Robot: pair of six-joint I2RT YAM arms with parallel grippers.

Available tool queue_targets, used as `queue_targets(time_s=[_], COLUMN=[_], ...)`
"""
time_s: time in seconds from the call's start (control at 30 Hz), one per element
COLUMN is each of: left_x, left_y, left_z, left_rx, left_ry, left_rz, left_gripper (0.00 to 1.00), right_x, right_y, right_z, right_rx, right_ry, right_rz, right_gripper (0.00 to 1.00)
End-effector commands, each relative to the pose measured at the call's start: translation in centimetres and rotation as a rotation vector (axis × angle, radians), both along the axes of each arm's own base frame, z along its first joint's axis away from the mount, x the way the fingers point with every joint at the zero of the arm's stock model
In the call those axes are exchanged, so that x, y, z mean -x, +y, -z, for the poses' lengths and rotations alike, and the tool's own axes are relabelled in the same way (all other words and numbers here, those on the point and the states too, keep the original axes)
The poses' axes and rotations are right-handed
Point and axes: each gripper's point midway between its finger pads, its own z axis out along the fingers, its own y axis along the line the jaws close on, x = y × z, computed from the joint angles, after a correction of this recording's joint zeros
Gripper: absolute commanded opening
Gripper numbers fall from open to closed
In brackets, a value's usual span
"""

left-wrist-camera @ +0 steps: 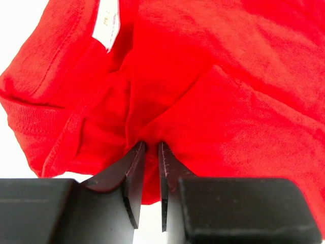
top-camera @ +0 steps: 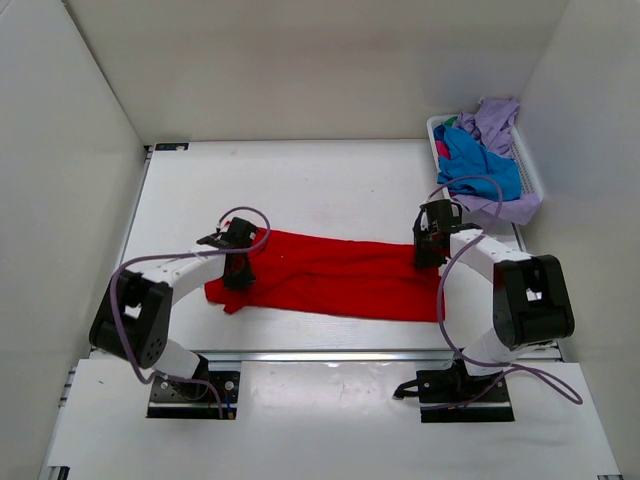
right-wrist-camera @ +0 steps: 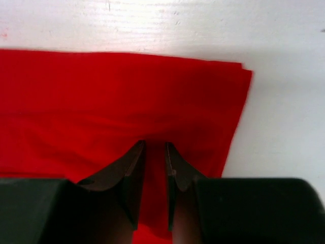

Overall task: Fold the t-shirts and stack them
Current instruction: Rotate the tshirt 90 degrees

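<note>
Top external view: the red t-shirt (top-camera: 330, 272) lies folded into a long band across the near middle of the desk (top-camera: 300, 190), with my left tool (top-camera: 238, 272) down on its left end and my right tool (top-camera: 430, 250) on its right end. Well apart from it, at the far right corner, stands the white basket (top-camera: 432, 128), heaped with a blue t-shirt (top-camera: 480, 160) and a lavender t-shirt (top-camera: 495, 120) that spill over its rim. By my reckoning at least those two are not yet folded. Left wrist view: my left tool (left-wrist-camera: 151, 145) is clamped on a pinch of the red cloth, with creases running into the tips, not far from a white label (left-wrist-camera: 107, 25) at the collar. I judge the bite shallow. It may hold only the top layer, so a lift could peel the layers apart and undo the band, or the cloth could slip out. Right wrist view: my right tool (right-wrist-camera: 155, 145) has its jaws a narrow slit apart, the tips down on flat cloth near the hem corner, and I cannot tell whether it pinches anything. If this end is loose while the other end pulls, the shirt would drag and skew across the desk, and the fold would land crooked.
</note>
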Motion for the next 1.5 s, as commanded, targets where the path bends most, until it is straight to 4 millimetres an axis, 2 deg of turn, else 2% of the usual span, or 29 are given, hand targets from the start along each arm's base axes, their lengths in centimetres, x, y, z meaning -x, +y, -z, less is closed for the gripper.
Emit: queue_targets(time_s=[0.0, 0.1, 0.13, 0.2, 0.33, 0.4, 0.43, 0.5, 0.53, 0.57, 0.63, 0.67, 0.73, 0.77, 0.8, 0.87, 0.9, 0.97, 1.03, 1.07, 1.1, 1.23, 1.3, 1.37, 1.47], left_x=[-4.6, -7.4, -7.8, -10.6, -14.5, -17.3, -17.8, -20.5, -21.8, -21.8, -25.0, -25.0, -28.2, -28.2, -30.4, -33.1, -32.8, -32.0, -32.9, -33.3, -33.1, -32.9, -34.0, -34.6, -35.6], left_y=[-0.6, -1.0, -1.0, -1.6, -2.3, -2.9, -2.8, -3.7, -4.0, -4.2, -5.2, -5.2, -6.2, -6.3, -7.3, -9.1, -9.6, -9.5, -9.7, -10.0, -10.3, -10.8, -10.4, -9.9, -8.2], left_z=[-1.1, -1.1, -1.2, -1.5, -1.8, -2.1, -1.9, -2.2, -2.2, -1.8, -2.3, -2.5, -2.8, -2.6, -3.4, -4.4, -3.7, -1.0, -1.1, -0.9, -0.9, 1.2, 0.4, -0.7, -1.9], left_rx=[-0.003, -0.007, -0.009, 0.005, 0.030, 0.050, 0.052, 0.063, 0.060, 0.064, 0.071, 0.069, 0.076, 0.072, 0.085, 0.118, 0.162, 0.188, 0.165, 0.140, 0.153, 0.208, 0.209, 0.216, 0.225], left_ry=[-0.095, -0.106, -0.102, -0.125, -0.121, -0.129, -0.117, -0.126, -0.127, -0.096, -0.120, -0.097, -0.111, -0.084, -0.126, -0.177, -0.152, -0.112, -0.142, -0.148, -0.138, -0.114, -0.146, -0.175, -0.220], left_rz=[-0.012, -0.009, -0.006, -0.021, -0.010, -0.001, -0.003, 0.020, 0.029, 0.050, 0.074, 0.090, 0.111, 0.113, 0.128, 0.161, 0.171, 0.180, 0.206, 0.214, 0.219, 0.226, 0.215, 0.196, 0.166], left_gripper=[0.27, 0.26, 0.25, 0.26, 0.25, 0.25, 0.24, 0.24, 0.24, 0.23, 0.23, 0.23, 0.22, 0.21, 0.21, 0.24, 0.26, 0.24, 0.23, 0.23, 0.23, 0.24, 0.25, 0.25, 0.25], right_x=[1.3, 3.2, 3.7, 5.6, 8.4, 10.3, 10.7, 12.4, 12.9, 13.4, 14.2, 14.6, 14.9, 14.9, 15.0, 15.0, 15.0, 14.3, 14.6, 14.3, 14.6, 15.4, 15.9, 15.7, 16.7], right_y=[0.8, 1.1, 1.8, 2.3, 4.3, 5.5, 5.8, 6.8, 7.0, 7.4, 7.5, 7.8, 8.7, 9.4, 10.1, 11.4, 12.3, 14.5, 16.1, 17.1, 17.6, 22.0, 23.2, 23.1, 22.9], right_z=[0.9, 1.4, 1.4, 1.7, 1.5, 1.5, 1.6, 1.8, 1.6, 1.6, 1.9, 1.8, 1.9, 1.8, 1.8, 2.0, 2.0, 1.7, 2.2, 1.7, 2.2, 1.9, 1.5, 1.0, 1.0], right_rx=[-0.004, 0.010, 0.006, -0.011, -0.050, -0.075, -0.079, -0.093, -0.103, -0.101, -0.118, -0.124, -0.152, -0.171, -0.176, -0.192, -0.214, -0.267, -0.259, -0.277, -0.261, -0.347, -0.321, -0.263, -0.248], right_ry=[0.059, 0.101, 0.106, 0.133, 0.158, 0.177, 0.183, 0.206, 0.211, 0.212, 0.218, 0.219, 0.214, 0.204, 0.194, 0.191, 0.194, 0.182, 0.196, 0.185, 0.197, 0.230, 0.228, 0.199, 0.220], right_rz=[-0.010, 0.002, -0.013, -0.005, -0.029, -0.040, -0.040, -0.031, -0.021, -0.028, 0.039, 0.038, 0.110, 0.114, 0.134, 0.163, 0.175, 0.191, 0.175, 0.179, 0.168, 0.132, 0.107, 0.099, 0.065], right_gripper=[0.19, 0.19, 0.18, 0.18, 0.18, 0.18, 0.18, 0.18, 0.18, 0.18, 0.17, 0.17, 0.16, 0.15, 0.15, 0.14, 0.14, 0.14, 0.13, 0.14, 0.13, 0.13, 0.12, 0.12, 0.13])
